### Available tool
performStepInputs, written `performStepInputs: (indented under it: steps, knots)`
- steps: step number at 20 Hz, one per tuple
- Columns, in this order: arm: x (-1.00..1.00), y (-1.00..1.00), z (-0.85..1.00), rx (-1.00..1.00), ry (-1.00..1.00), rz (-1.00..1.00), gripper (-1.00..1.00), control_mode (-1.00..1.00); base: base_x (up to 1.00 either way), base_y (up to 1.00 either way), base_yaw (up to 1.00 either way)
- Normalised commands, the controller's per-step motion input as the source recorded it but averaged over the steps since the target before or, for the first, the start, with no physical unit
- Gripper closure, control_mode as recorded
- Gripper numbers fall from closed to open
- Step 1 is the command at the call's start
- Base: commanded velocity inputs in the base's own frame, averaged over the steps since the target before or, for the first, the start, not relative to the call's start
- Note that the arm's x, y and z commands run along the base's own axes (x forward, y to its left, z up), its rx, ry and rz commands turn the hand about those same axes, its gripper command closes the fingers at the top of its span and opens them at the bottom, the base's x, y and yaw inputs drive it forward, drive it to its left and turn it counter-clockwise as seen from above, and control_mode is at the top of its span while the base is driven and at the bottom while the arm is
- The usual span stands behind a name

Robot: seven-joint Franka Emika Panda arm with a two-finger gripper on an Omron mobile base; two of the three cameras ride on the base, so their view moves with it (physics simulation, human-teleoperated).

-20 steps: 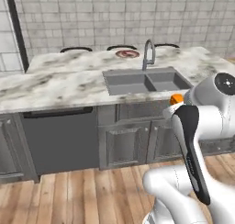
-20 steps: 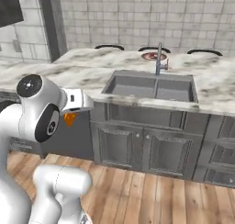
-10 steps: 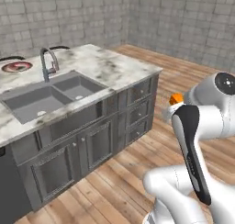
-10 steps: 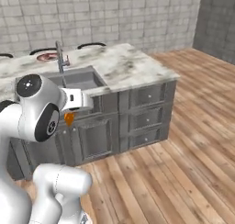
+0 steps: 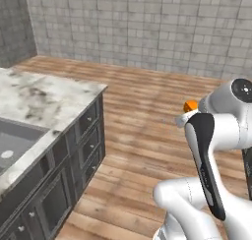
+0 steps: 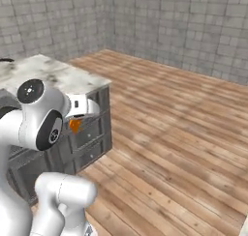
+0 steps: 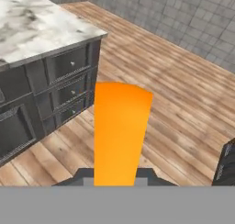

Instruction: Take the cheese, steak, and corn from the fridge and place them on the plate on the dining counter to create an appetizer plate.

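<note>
The cheese [image 7: 120, 131], an orange wedge, fills the middle of the hand view, and my gripper [image 7: 117, 176] is shut on it. The same orange piece peeks out past the hand in the left base view [image 5: 190, 106] and hangs under it in the right base view [image 6: 74, 125]. My gripper [image 6: 77, 119] is held high over the wood floor, just off the end of the dining counter [image 5: 47, 94] and clear of it. A corner of the counter's grey sink [image 5: 12, 140] shows. The plate, steak, corn and fridge are out of view.
The counter's end [image 7: 41, 25] has dark drawers [image 7: 69, 83] below the marble top [image 6: 53, 75]. Open wood floor [image 6: 184, 133] stretches to grey tiled walls [image 5: 147, 22]. A dark object [image 7: 226, 168] sits at the right edge of the hand view.
The whole picture has swung: the base has turned, so the counter and sink slid left and open floor came in. The cheese stays in the shut gripper.
</note>
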Motion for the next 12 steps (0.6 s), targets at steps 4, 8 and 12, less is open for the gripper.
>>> performStepInputs:
  steps: [4, 8, 12]
  knots:
    - [0.0, 0.0, 0.0, 0.0, 0.0, 0.0, 1.0, 1.0, 1.0, 0.06, -0.55]
    - [0.0, 0.0, 0.0, 0.0, 0.0, 0.0, 1.0, 1.0, 1.0, 0.11, -0.39]
    - [0.0, 0.0, 0.0, 0.0, 0.0, 0.0, 1.0, 1.0, 1.0, -0.06, -0.07]
